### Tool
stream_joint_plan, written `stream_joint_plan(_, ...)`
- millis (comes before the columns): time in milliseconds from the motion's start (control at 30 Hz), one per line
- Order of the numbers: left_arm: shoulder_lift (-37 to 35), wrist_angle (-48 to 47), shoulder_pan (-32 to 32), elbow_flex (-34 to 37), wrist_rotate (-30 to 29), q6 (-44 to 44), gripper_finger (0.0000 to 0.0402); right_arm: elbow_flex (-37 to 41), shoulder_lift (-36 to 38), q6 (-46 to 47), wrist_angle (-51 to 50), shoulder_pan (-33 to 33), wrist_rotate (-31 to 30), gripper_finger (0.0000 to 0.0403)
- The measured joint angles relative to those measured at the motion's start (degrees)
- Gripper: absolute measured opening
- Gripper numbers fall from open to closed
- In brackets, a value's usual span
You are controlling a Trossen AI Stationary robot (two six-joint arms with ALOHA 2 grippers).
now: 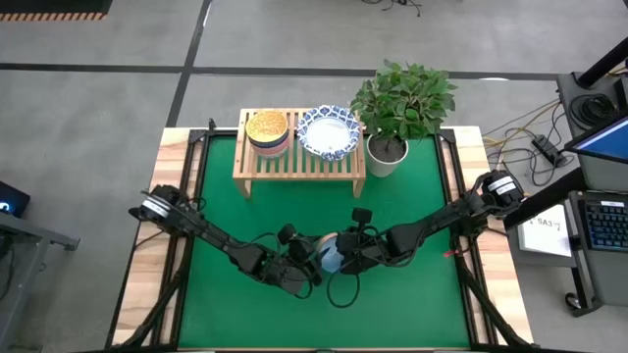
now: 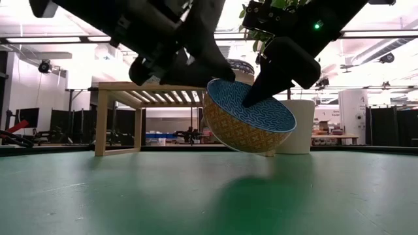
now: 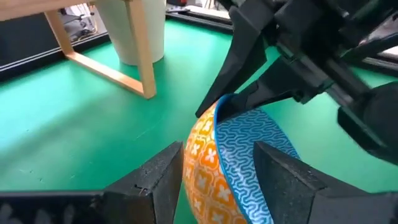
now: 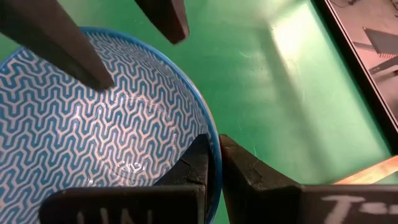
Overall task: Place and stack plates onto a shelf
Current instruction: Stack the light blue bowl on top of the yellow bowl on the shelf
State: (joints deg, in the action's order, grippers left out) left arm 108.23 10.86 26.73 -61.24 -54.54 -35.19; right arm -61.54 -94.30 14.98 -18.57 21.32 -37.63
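Blue-patterned bowl (image 2: 248,117) hanging tilted just off the green counter (image 2: 209,196), caught between both tools. Right tool (image 4: 212,163) clenched on the rim, one finger inside, one outside. Left tool (image 3: 214,171) straddling the opposite rim with fingers spread, orange outer wall between them, not clamped as far as can be told. Shelf (image 1: 299,157) well beyond both tools, toward the far edge, already carrying a stack and a white patterned plate (image 1: 329,131). Looks like a handover; right tool has the only real hold.
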Motion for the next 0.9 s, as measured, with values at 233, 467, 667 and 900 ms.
stream_joint_plan(233,3.1,-2.6,-0.6,-3.4,1.4,-0.7,0.0148,0.1,0.0,-0.1,-0.3,0.0,0.5,0.0013)
stream_joint_plan(467,4.3,-8.2,-0.7,-6.0,0.9,-2.6,0.0041,0.1,0.0,0.4,1.0,0.1,1.5,0.0049)
stream_joint_plan(667,4.4,-9.6,-0.7,-6.8,1.9,-4.5,0.0012,-0.1,0.1,-3.0,3.0,0.1,3.0,0.0122)
stream_joint_plan(900,4.3,-12.4,-0.5,-8.7,1.5,-5.1,0.0005,0.0,2.9,-8.3,3.4,0.0,3.4,0.0168)
